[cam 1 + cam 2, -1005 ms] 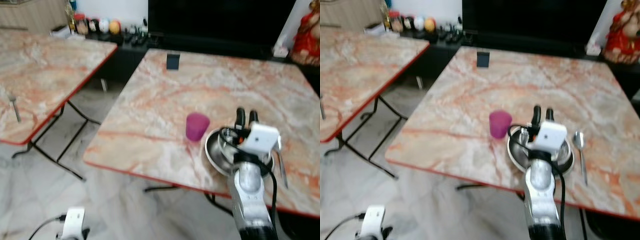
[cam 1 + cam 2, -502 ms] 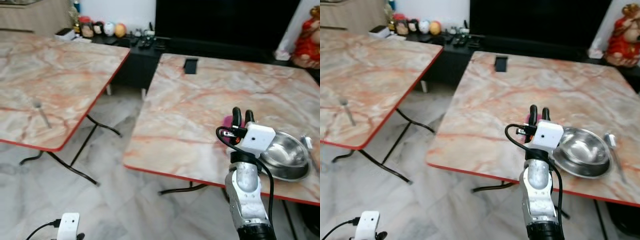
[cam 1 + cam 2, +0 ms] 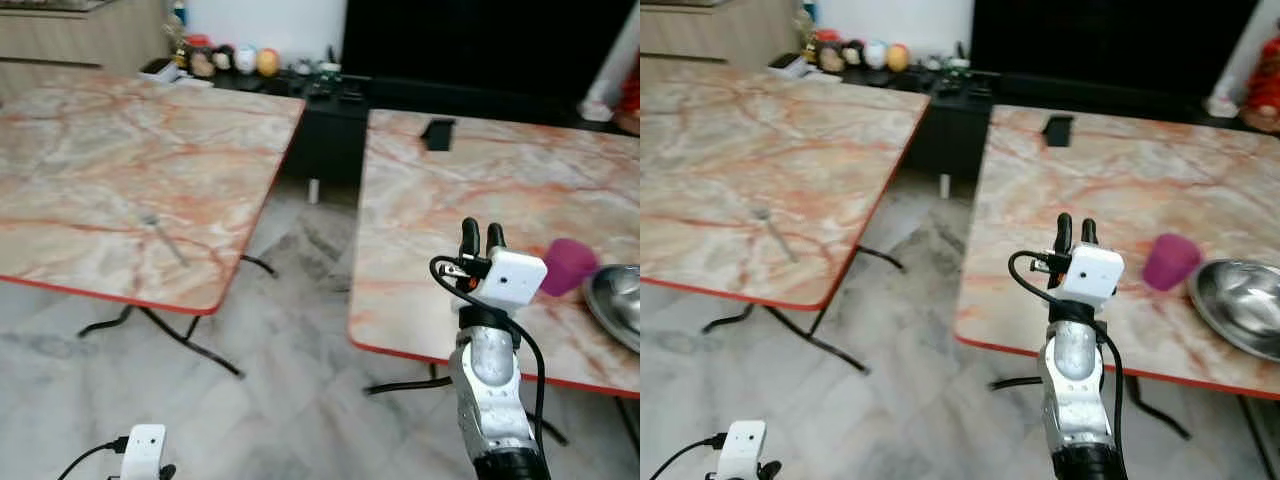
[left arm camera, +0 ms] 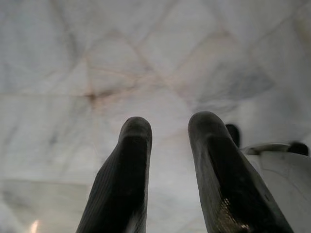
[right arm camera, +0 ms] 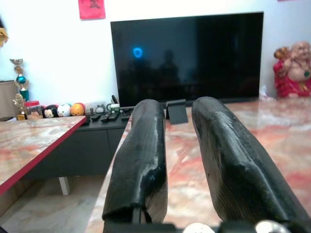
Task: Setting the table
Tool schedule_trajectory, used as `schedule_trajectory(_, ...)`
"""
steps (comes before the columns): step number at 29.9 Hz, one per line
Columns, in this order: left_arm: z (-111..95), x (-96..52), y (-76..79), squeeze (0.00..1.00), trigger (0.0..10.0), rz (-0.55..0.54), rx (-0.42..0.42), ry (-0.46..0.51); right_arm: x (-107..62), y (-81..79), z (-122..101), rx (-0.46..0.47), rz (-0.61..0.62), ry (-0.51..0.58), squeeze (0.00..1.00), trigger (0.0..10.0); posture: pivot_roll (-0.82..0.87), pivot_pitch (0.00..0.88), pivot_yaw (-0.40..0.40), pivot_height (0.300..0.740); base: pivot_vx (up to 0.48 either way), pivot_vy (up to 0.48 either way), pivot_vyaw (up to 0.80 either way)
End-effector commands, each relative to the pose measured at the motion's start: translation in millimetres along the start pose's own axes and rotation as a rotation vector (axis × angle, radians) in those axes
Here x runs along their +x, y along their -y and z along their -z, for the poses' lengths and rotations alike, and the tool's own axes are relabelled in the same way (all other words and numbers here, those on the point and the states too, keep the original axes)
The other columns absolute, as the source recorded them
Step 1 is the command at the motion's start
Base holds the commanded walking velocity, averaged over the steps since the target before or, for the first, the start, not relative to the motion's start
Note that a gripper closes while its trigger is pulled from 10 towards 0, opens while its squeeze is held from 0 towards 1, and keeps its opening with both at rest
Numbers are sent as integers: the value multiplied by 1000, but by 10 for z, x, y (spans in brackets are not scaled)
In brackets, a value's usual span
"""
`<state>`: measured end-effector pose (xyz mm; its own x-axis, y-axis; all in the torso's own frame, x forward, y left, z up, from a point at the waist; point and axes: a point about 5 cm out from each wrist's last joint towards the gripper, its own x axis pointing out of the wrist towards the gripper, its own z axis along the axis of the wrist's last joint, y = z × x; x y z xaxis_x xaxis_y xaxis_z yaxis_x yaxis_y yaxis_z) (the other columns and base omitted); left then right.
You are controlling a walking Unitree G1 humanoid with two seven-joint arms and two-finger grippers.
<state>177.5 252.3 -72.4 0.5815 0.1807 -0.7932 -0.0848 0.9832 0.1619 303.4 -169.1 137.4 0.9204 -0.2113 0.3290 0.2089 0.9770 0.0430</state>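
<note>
Two marble-topped folding tables stand side by side. On the left table (image 3: 90, 180) lies a fork (image 3: 162, 238). The right table (image 3: 480, 190) carries a purple cup (image 3: 567, 266) and, at the frame's right edge, a steel bowl (image 3: 618, 300). My right gripper (image 3: 479, 236) is raised in front of the right table's near edge, left of the cup, fingers close together with nothing between them. My left gripper (image 4: 167, 128) hangs low over the floor, its fingers (image 4: 131, 170) near each other and holding nothing.
A small black object (image 3: 437, 133) lies at the right table's far side. Behind stand a dark TV (image 5: 187, 58) and a low cabinet with figurines (image 3: 235, 62). A gap of marble floor (image 3: 300, 300) runs between the tables, with table legs (image 3: 190, 345) underneath.
The camera has swung left: the right table, cup and bowl slid toward the right edge and the left table with the fork came toward the middle. The right gripper stays raised.
</note>
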Motion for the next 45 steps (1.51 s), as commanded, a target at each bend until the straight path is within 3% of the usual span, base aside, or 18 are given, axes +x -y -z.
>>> schedule_trajectory(1, -4, 7, 52, 0, 10000, 15, -2, -7, -16, 84, 19, -12, 24, -10, 0, 10000, 95, 0, -25, 740, 0, 480, 0)
schedule_trajectory(27, -102, 22, -5, 0, 10000, 1, -16, 5, 9, 26, 12, 19, 13, -13, 0, 10000, 117, 0, -32, 740, 0, 457, 0)
schedule_trajectory(45, -117, 28, 67, 0, 10000, 20, -13, 17, 19, 24, 11, 14, 8, -11, 0, 10000, 120, 0, -38, 740, 0, 0, 0)
